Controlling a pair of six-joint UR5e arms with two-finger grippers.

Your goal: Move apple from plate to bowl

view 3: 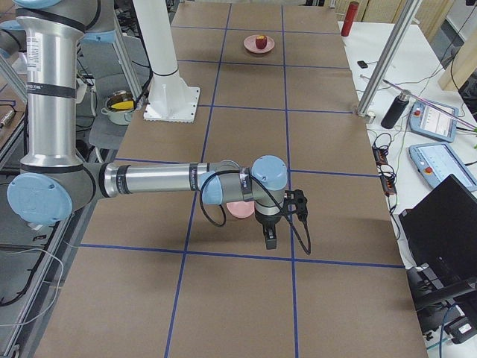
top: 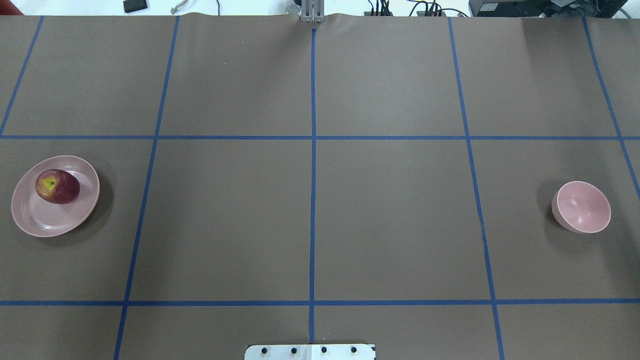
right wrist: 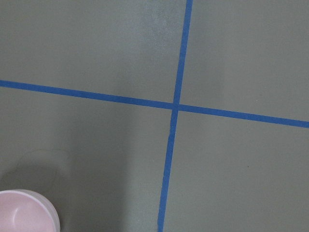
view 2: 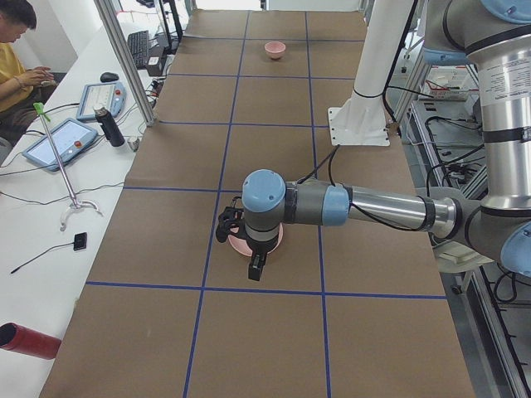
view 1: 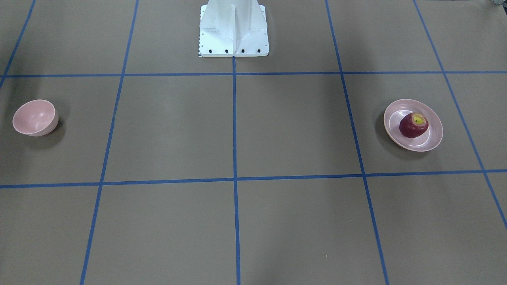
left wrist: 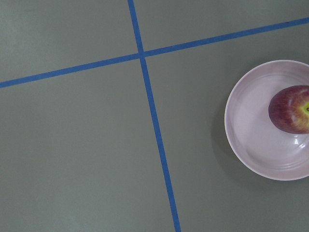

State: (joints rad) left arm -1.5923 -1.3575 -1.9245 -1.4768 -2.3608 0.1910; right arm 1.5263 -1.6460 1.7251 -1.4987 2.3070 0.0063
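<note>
The dark-red apple (top: 57, 186) lies on the pale-pink plate (top: 37, 220) at the table's left side; both also show in the front view, the apple (view 1: 413, 125) on the plate (view 1: 429, 144), and at the right edge of the left wrist view (left wrist: 289, 109). The small pink bowl (top: 582, 206) stands empty at the far right. My left gripper (view 2: 257, 267) hangs high over the plate (view 2: 241, 246) and my right gripper (view 3: 270, 237) hangs high beside the bowl (view 3: 238, 210). I cannot tell whether either is open or shut.
The brown table carries a grid of blue tape lines (top: 313, 150). The white robot base (view 1: 233, 29) stands at the table's near middle edge. Tablets, a bottle and an operator (view 2: 17, 58) are on the side bench beyond the table.
</note>
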